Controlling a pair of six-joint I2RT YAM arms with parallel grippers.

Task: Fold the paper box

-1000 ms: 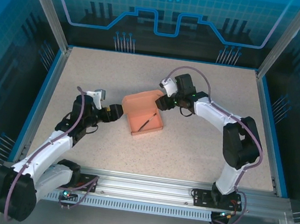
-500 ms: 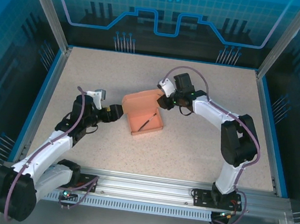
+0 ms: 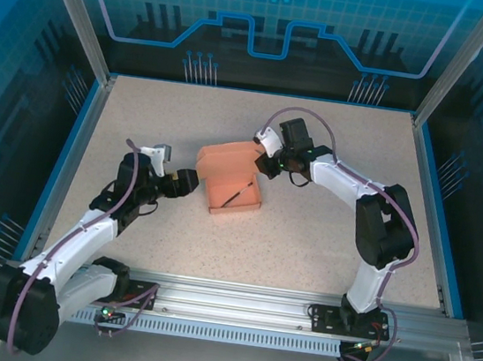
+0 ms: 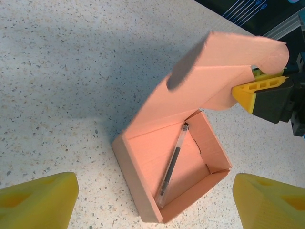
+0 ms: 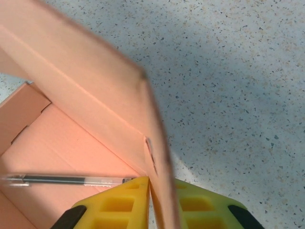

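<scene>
Paper box [image 3: 234, 182]: pen [image 4: 172, 167] inside; right gripper [image 3: 264, 163] clamped on lid [image 4: 214, 71]; left gripper [image 3: 192, 180] jaws apart.

pen [image 4: 172, 167] in paper box [image 3: 233, 188] | left tool [image 3: 191, 182] just left | right tool [image 3: 265, 162] behind-right, apparently on lid [image 4: 224, 71]

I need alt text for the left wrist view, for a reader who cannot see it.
An open salmon-pink paper box sits on a speckled table, a pen lying inside, its raised lid pinched by the right gripper. The left gripper is open, its yellow fingers at the bottom corners, clear of the box.
</scene>
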